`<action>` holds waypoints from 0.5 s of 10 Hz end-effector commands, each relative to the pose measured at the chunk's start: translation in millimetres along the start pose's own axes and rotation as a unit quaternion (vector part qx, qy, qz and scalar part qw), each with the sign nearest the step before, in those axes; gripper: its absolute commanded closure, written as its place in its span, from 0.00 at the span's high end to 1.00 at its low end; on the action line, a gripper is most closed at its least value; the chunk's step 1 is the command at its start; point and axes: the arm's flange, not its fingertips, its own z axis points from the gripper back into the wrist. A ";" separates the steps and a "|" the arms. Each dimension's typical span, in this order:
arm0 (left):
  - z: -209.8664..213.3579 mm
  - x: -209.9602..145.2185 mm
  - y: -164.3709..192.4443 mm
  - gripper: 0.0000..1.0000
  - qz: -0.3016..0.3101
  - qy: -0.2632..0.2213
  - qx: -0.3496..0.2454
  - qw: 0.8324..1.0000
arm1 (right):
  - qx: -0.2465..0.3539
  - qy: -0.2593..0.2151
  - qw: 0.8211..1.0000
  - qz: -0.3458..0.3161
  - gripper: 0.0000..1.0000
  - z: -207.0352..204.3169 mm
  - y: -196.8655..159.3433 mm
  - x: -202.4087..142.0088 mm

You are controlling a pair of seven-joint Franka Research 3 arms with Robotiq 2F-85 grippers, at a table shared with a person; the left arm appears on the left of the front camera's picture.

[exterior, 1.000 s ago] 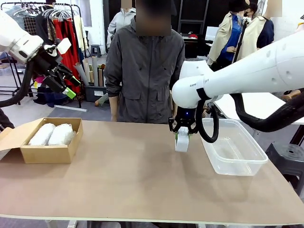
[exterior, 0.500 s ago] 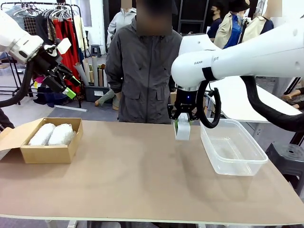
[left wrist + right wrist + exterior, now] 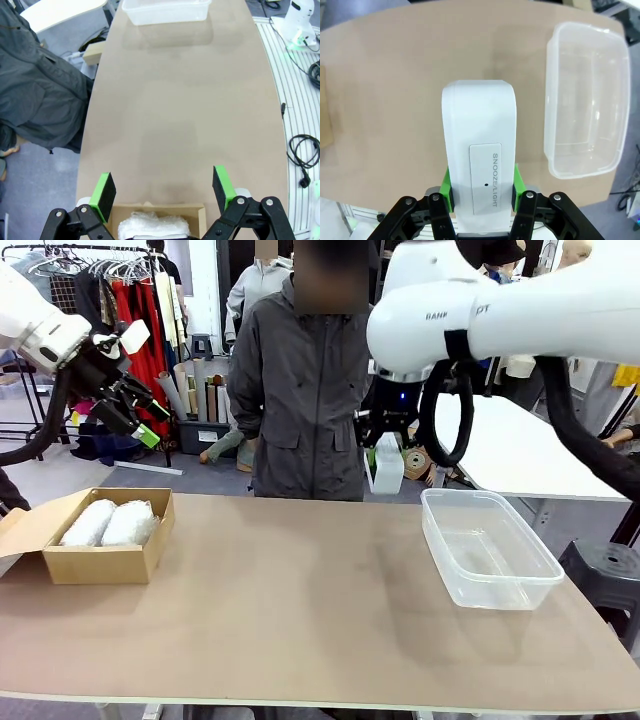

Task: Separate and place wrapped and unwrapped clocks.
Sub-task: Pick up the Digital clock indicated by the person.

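Cardboard made the near landmark: the open brown cardboard box [image 3: 100, 540] sat at about nine o'clock on the tan table [image 3: 300, 620], holding the two white bubble-wrapped oblong clocks [image 3: 110, 523] side by side, unmoved over the last second. Above it the left gripper [image 3: 130, 405] hung high, pads spread wide and empty; its own camera looked down on the box and the wrap [image 3: 154, 229].

At about three o'clock lay the clear plastic tub [image 3: 487, 548], nothing in it.

Farther back, at roughly one o'clock, the right gripper [image 3: 385, 455] was clamped on the bare white rounded-rectangular clock [image 3: 386, 464], green pads [image 3: 448, 185] pressing its sides. A second before, that clock hung just off the tabletop; it had since risen well clear. My reading: the wrapped pair was sorted, and the lift was probably the carry toward the tub.
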 end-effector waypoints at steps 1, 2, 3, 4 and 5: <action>1.1 0.5 -0.8 1.00 0.001 0.001 0.003 1.000 | -0.003 -0.013 1.000 0.011 0.00 23.0 -1.2 8.7; 1.1 0.5 -0.8 1.00 0.001 0.001 0.003 1.000 | 0.003 -0.018 1.000 0.008 0.00 35.0 -1.8 10.7; 1.1 0.5 -0.8 1.00 0.001 0.001 0.003 1.000 | 0.004 -0.028 1.000 0.006 0.00 43.4 -1.7 11.3; 1.1 0.5 -0.8 1.00 0.001 0.001 0.003 1.000 | 0.001 -0.037 0.999 0.003 0.00 44.5 -1.1 9.2; 1.1 0.5 -0.8 1.00 0.001 0.001 0.003 1.000 | 0.004 -0.041 0.999 0.008 0.00 39.5 -2.6 9.5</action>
